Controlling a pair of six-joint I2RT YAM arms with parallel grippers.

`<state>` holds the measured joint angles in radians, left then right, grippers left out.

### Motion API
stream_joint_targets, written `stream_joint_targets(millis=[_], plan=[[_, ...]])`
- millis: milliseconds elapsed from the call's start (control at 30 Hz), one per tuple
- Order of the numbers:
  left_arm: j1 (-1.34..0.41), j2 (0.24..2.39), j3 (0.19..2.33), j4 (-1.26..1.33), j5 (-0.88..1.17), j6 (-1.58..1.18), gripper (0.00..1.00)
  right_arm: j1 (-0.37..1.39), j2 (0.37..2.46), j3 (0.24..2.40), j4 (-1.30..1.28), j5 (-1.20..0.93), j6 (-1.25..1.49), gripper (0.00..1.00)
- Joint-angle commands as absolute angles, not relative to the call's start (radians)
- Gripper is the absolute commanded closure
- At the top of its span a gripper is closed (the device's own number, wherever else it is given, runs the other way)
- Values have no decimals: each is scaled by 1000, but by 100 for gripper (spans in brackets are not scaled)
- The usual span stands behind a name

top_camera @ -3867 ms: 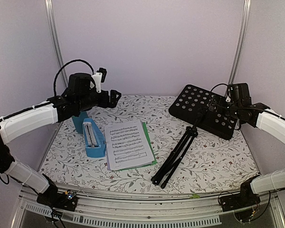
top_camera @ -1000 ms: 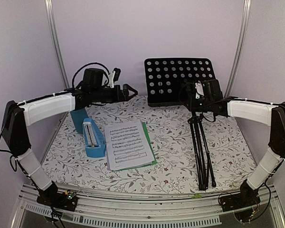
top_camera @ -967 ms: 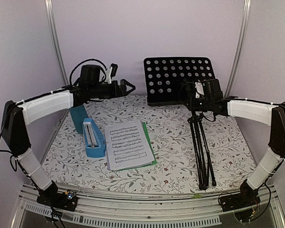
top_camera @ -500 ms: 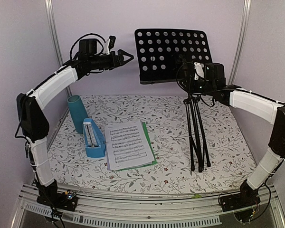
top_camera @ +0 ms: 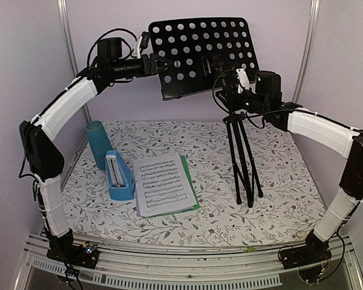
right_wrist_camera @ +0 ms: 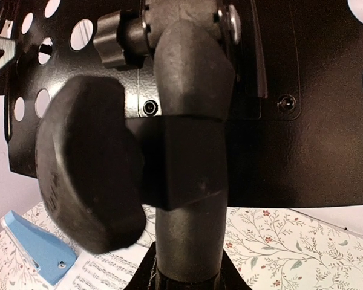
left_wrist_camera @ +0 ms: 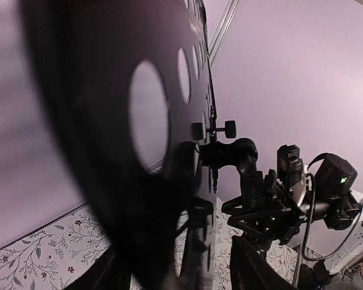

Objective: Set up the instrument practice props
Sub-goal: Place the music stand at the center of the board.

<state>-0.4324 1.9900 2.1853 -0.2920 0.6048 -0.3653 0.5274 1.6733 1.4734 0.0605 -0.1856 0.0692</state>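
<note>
Gripping state, right: the jaws of the right gripper (top_camera: 231, 101) are closed on the shaft of the music stand (top_camera: 242, 158), just under its tilt joint (right_wrist_camera: 190, 115). In the right wrist view the frame is filled by that joint and the clamping knob (right_wrist_camera: 85, 166).
Gripping state, left: the left gripper (top_camera: 159, 63) is placed at the left edge of the perforated desk (top_camera: 201, 53). The fingers are seen on either side of that edge. The jaws are not yet clamped on it.
Desk: it is carried at the top of the stand, high above the table (top_camera: 293, 181). Its perforated face is turned toward the near edge, and its right side is slightly higher than its left.
Legs: the legs (top_camera: 247, 181) are folded close together and held upright. Their feet are set on the table, right of centre.
Sheet-music pages: the sheet-music pages (top_camera: 163, 184) are laid flat, left of the legs and well apart from them. White sheets are on top; a green edge is exposed at the right and bottom.
Metronome: the blue metronome (top_camera: 118, 176) is stood upright just beside the pages' left edge, white scale toward the near edge.
Teal cup: the teal cup (top_camera: 98, 144) is stood upright just behind the metronome.
</note>
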Motion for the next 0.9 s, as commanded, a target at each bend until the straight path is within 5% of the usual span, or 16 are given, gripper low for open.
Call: stream_joint_targets(millis=[0, 233, 533, 867], plan=[[-457, 1892, 2219, -301, 574, -308, 51, 544, 1637, 1575, 411, -213, 22, 100], [-478, 1807, 2260, -299, 499, -265, 92, 545, 1635, 1560, 577, -230, 34, 100], [-545, 1760, 2289, -329, 424, -151, 74, 552, 1657, 1463, 931, -213, 48, 100], [-658, 1771, 2263, -389, 289, -18, 80, 554, 1670, 1300, 1161, -208, 20, 100]])
